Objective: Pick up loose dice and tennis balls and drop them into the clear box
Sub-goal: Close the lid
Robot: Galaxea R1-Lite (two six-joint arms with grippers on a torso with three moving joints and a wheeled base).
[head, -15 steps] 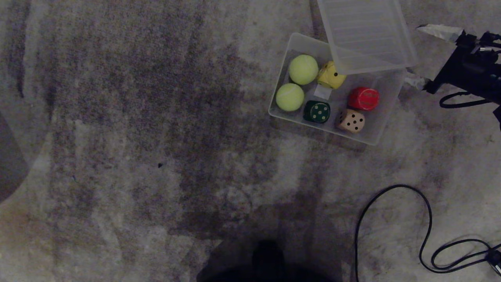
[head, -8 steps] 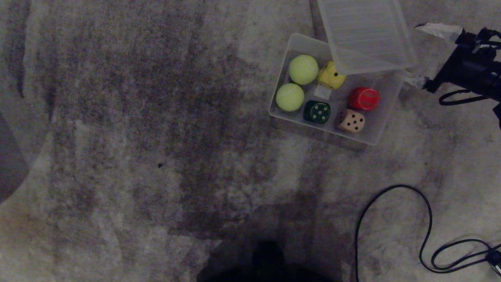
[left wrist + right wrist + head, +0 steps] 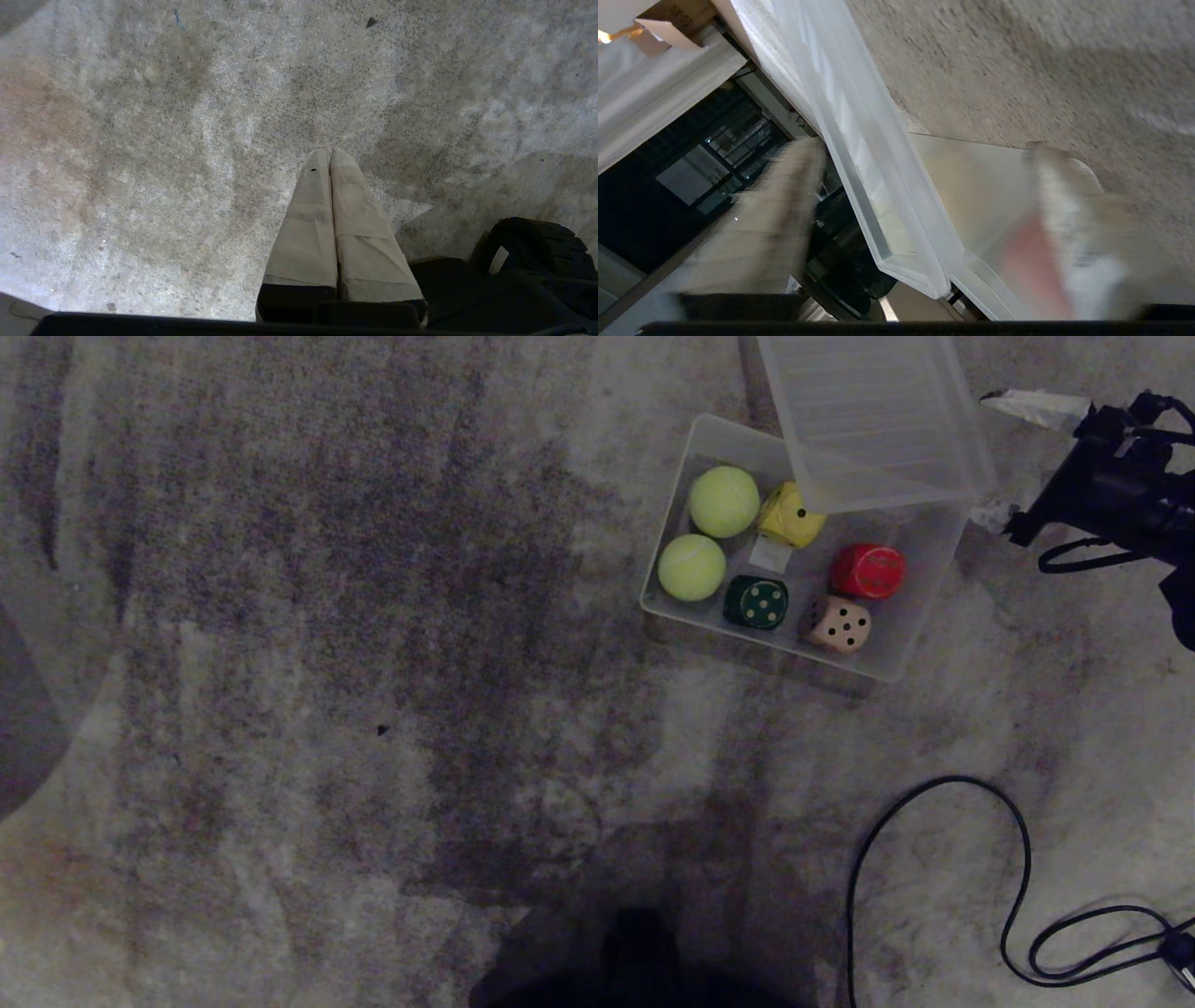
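Two pale fingers of the right gripper (image 3: 999, 455) stand wide apart at the upper right of the head view, one tip (image 3: 1032, 407) above, the other beside the right end of the clear box (image 3: 920, 649); in the right wrist view they straddle the edge of the ribbed lid (image 3: 859, 140), and whether they touch it cannot be told. The lid leans over the box's upper right part. Inside the box lie two tennis balls (image 3: 724, 501) at its left end and four dice: the yellow die (image 3: 790, 515), dark green die (image 3: 756, 602), red die (image 3: 867, 570) and tan die (image 3: 838, 623). Left gripper (image 3: 330, 156) hangs over bare carpet (image 3: 327, 616), its fingers pressed together on nothing. A black cable (image 3: 934, 859) loops at the lower right.
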